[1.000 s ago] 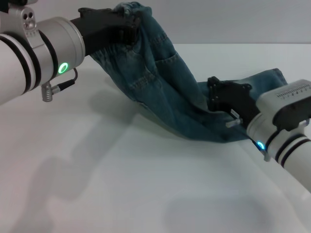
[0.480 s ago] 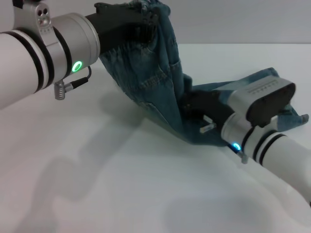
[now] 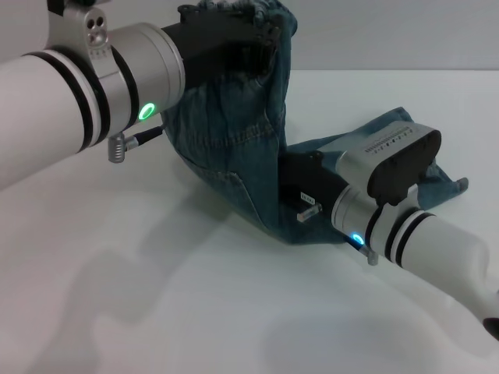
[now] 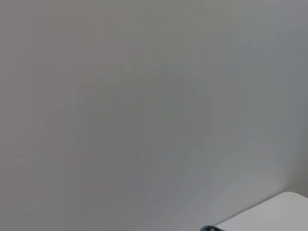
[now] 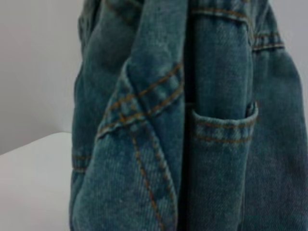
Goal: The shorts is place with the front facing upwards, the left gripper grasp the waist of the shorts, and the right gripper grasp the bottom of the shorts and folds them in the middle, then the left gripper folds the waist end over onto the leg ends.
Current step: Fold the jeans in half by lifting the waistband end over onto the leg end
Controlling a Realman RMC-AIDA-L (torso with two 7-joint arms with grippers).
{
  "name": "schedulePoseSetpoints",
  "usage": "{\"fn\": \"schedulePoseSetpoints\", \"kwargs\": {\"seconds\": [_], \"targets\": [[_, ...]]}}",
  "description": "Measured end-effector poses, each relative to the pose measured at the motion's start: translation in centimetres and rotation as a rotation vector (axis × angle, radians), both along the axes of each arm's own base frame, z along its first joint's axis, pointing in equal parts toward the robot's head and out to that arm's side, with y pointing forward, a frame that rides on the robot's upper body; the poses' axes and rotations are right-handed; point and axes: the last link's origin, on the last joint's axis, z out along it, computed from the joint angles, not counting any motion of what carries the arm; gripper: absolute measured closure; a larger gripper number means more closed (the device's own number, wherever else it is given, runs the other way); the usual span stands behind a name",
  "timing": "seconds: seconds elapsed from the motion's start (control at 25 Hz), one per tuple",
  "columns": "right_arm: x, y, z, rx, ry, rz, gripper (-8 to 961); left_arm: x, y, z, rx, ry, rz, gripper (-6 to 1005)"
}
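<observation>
The blue-green denim shorts point(image 3: 234, 148) hang from my left gripper point(image 3: 251, 45), which is raised at the upper middle and shut on the gathered waist point(image 3: 269, 14). From there the cloth drapes down to the white table. Low at the middle right, my right gripper point(image 3: 295, 185) is pressed into the lower fold of the shorts and shut on the denim, its fingertips buried in the cloth. The leg ends point(image 3: 451, 184) lie flat on the table behind the right wrist. The right wrist view is filled with hanging shorts point(image 5: 202, 120) showing orange seams and a belt loop.
The white table point(image 3: 156, 296) stretches across the front and left, with a pale wall behind. The left wrist view shows only that wall, a corner of the table and a sliver of denim point(image 4: 208, 228) at its lower edge.
My left gripper has carried the waist to the right, staying high. My right gripper has moved left along the table, dragging the lower fold with it, so the shorts bunch closer together.
</observation>
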Motion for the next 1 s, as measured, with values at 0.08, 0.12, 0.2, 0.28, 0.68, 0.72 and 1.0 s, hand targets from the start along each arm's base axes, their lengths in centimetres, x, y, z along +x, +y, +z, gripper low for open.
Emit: {"fn": "schedulePoseSetpoints", "kwargs": {"seconds": [0.08, 0.12, 0.2, 0.28, 0.68, 0.72, 1.0], "targets": [[0.8, -0.2, 0.6, 0.027, 0.023, -0.032, 953, -0.1, 0.0, 0.0, 0.003, -0.001, 0.002, 811], [1.3, -0.1, 1.0, 0.044, 0.031, -0.051, 952, -0.3, 0.1, 0.1, 0.006, -0.001, 0.007, 811], [1.9, -0.1, 1.4, 0.06, 0.038, -0.074, 952, -0.6, 0.0, 0.3, 0.01, -0.001, 0.016, 811], [3.3, -0.2, 2.2, 0.095, 0.043, -0.121, 953, -0.8, 0.0, 0.5, 0.015, 0.0, 0.021, 812], [9.4, -1.0, 8.1, 0.399, 0.043, -0.238, 953, -0.7, -0.2, 0.0, 0.009, 0.004, 0.007, 816], [9.7, -1.1, 8.5, 0.426, 0.038, -0.24, 953, -0.5, -0.3, -0.2, 0.005, 0.002, 0.001, 816], [13.5, -3.9, 12.4, 0.626, 0.047, -0.313, 954, 0.6, -1.2, -2.5, -0.026, -0.041, -0.063, 815]]}}
